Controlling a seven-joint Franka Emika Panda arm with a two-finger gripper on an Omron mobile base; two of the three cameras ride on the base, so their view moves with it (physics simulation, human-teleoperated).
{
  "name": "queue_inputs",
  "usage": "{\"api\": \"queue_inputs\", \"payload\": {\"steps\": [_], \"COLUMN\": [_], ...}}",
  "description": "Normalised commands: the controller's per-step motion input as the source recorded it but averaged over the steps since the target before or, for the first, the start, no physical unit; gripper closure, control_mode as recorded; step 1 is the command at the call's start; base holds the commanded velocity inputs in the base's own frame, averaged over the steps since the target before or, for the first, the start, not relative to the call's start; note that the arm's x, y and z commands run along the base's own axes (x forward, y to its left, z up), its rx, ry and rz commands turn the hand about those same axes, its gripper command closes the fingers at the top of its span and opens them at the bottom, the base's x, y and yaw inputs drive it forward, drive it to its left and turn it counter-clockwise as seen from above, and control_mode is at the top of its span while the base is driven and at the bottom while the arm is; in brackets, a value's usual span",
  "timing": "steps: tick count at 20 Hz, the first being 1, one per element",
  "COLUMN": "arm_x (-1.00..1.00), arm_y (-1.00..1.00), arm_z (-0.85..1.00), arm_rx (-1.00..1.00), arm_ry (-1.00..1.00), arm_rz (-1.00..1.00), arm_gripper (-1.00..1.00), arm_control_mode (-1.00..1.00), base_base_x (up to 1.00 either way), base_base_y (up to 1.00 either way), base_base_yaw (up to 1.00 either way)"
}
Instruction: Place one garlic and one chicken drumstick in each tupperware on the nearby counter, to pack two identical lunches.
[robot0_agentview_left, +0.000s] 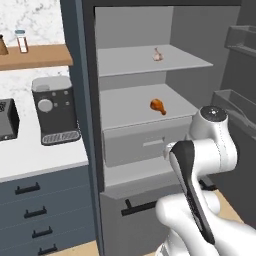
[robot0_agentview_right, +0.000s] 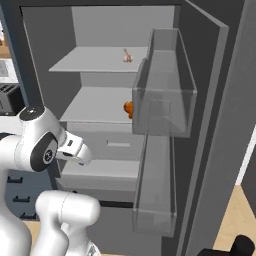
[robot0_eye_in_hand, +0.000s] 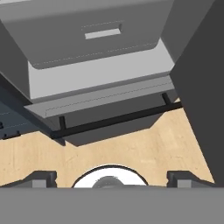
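A garlic bulb (robot0_agentview_left: 157, 54) (robot0_agentview_right: 127, 56) lies on the upper shelf of the open fridge. An orange chicken drumstick (robot0_agentview_left: 158, 105) rests on the shelf below; in the right base view the drumstick (robot0_agentview_right: 128, 108) is half hidden behind a door bin. My gripper (robot0_eye_in_hand: 112, 178) hangs low in front of the fridge, well under both foods, looking down at the lower drawer and the wooden floor. Its fingertips (robot0_eye_in_hand: 42, 177) stand wide apart, open, with nothing between them. The white speckled counter (robot0_agentview_left: 35, 156) runs left of the fridge. No tupperware is in view.
A coffee machine (robot0_agentview_left: 55, 110) and a dark toaster (robot0_agentview_left: 7, 120) stand on the counter, under a wooden shelf (robot0_agentview_left: 35, 56) with a jar. The open fridge door with clear bins (robot0_agentview_right: 165, 90) hangs at the right. A grey drawer (robot0_agentview_left: 145, 145) and black handle bar (robot0_eye_in_hand: 118, 118) sit low.
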Motion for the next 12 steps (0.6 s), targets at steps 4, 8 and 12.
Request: {"api": "queue_inputs", "payload": {"steps": [4, 8, 12], "arm_x": [0.0, 0.07, 0.0], "arm_y": [0.0, -0.01, 0.0], "arm_z": [0.0, 0.0, 0.0], "arm_rx": [0.0, 0.0, 0.0], "arm_ry": [0.0, 0.0, 0.0], "arm_rz": [0.0, -0.01, 0.0], "arm_gripper": [-1.0, -1.0, -1.0], "arm_control_mode": [1.0, -1.0, -1.0], "base_base_x": [0.3, 0.06, 0.0], "base_base_y": [-0.05, 0.0, 0.0], "base_base_yaw": [-0.11, -0.02, 0.0]}}
